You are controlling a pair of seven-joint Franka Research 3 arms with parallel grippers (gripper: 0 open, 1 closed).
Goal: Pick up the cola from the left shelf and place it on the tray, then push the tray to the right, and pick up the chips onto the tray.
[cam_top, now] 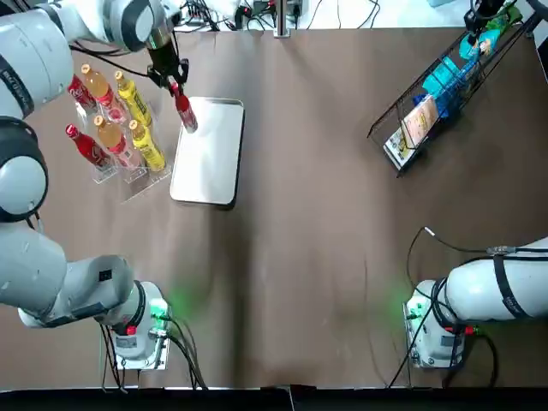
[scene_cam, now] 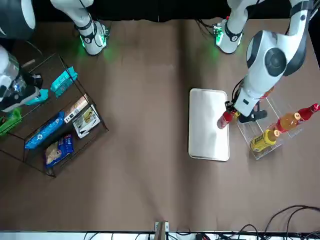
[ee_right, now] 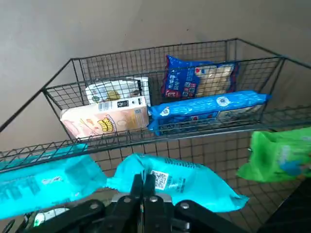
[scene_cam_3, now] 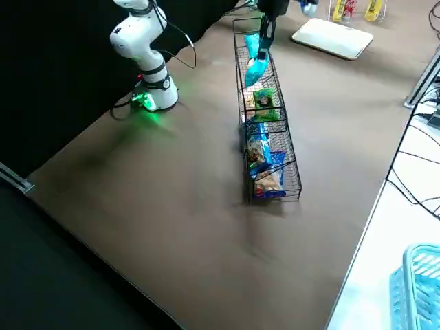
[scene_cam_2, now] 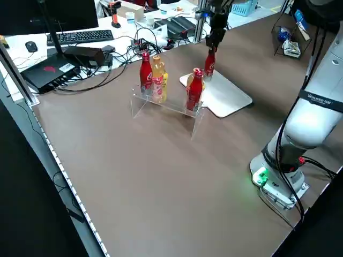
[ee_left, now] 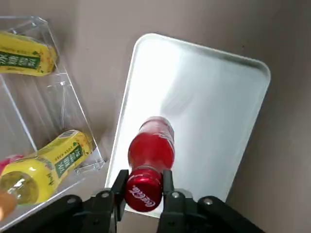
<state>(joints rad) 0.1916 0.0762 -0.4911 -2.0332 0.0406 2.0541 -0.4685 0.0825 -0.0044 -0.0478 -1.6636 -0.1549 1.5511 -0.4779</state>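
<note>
Left claw: closed on the red cap of the cola bottle, one finger on each side of it.
Cola bottle: hangs below the claw over the tray's edge nearest the shelf, toward the far corner; whether its base touches the tray cannot be told.
Tray: lies flat on the table, just beside the shelf.
Shelf: clear rack on the robot's left, holding red, orange and yellow bottles.
Right claw: at the wire basket on the far right, fingers pinched together on a teal packet.
Basket contents: blue, green and tan packets.
</note>
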